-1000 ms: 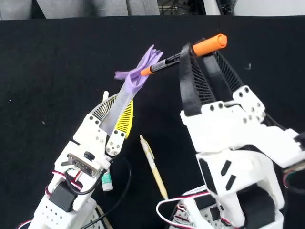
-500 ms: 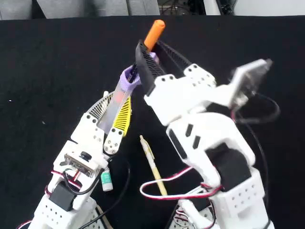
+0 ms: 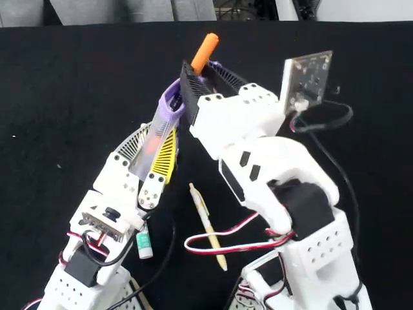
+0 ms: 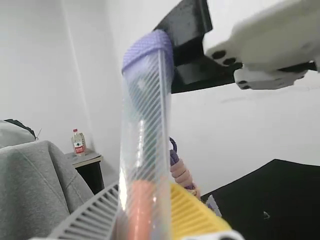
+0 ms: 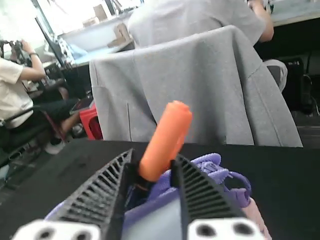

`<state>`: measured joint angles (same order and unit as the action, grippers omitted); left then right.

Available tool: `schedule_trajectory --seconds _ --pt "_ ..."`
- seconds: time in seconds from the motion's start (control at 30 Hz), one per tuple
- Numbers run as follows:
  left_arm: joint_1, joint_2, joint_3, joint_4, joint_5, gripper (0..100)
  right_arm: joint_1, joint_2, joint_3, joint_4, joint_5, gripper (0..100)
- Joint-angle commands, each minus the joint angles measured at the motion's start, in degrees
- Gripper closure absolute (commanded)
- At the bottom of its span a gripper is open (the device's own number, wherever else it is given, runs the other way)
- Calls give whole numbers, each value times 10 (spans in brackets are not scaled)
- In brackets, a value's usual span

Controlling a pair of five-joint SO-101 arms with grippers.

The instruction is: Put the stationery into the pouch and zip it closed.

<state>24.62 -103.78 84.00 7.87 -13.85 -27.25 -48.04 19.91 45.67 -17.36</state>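
1. The left gripper (image 3: 155, 147) was clenched on the lower part of a clear pouch (image 3: 164, 116) with purple trim. It held the pouch off the black table (image 3: 64, 97), with the pouch's mouth toward 1 o'clock in the high view.
2. The right gripper (image 3: 201, 72) grasped an orange marker (image 3: 206, 48) at the pouch's mouth, cap up toward 12 o'clock. Whether the marker's tip was inside could not be told.
3. A cream pen (image 3: 206, 223) lay on the table at 6 o'clock from the pouch, between the arms.
4. A small green-capped tube (image 3: 144, 244) lay at 8 o'clock from the pen.
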Motion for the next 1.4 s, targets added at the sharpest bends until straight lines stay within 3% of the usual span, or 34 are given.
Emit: schedule_trajectory --seconds 0.0,0.17,0.57,0.73,0.97,1.2,1.37 --pt "1 -9 -55 -20 -6 972 -43 29 -70 67 47 828" --pt "-1 -9 -58 -20 -6 972 -92 34 -131 116 136 769" --pt "-2 -9 -58 -18 -6 973 -90 29 -326 237 222 734" --pt "-2 -9 -58 -18 -6 973 -34 34 -323 216 224 736" --pt "-2 -9 -60 -20 -6 973 135 29 -317 211 237 734" --pt "12 -8 -67 -77 12 972 151 29 -340 290 462 736" --pt "42 -8 -67 -120 58 972 151 29 -403 443 559 736"
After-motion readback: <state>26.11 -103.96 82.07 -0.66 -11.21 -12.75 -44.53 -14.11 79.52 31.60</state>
